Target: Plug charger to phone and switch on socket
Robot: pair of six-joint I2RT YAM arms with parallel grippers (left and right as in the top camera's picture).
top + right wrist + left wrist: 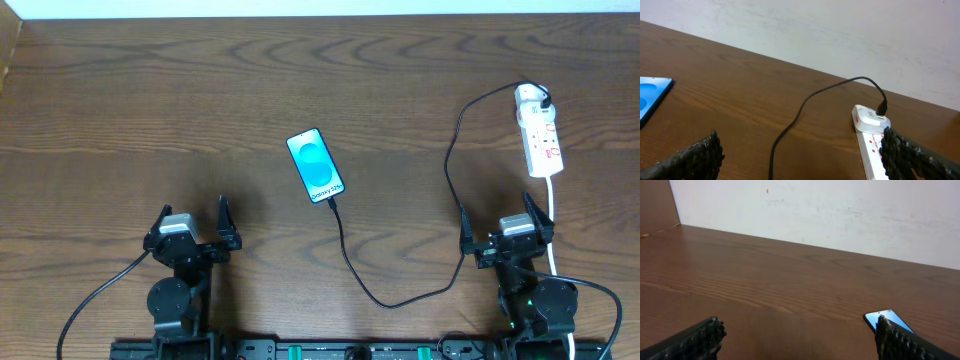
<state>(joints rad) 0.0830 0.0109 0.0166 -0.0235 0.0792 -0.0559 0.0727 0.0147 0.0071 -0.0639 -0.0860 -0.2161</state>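
Left gripper sits spread open, holding nothing; the small cyan-screened, black-edged phone lies mid-table, probably light and slidey; the thin black charger cable looks limp, so you'd pinch it by the tip at the phone's lower edge; white plastic power strip far right, likely skids when pressed; right gripper open too; dark wood-grain table, white wall behind.

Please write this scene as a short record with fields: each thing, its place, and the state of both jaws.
phone: middle of table, screen lit blue
power strip: far right, switch state unclear
cable: tip at phone's near end, plug in power strip
left jaws: open, empty
right jaws: open, empty
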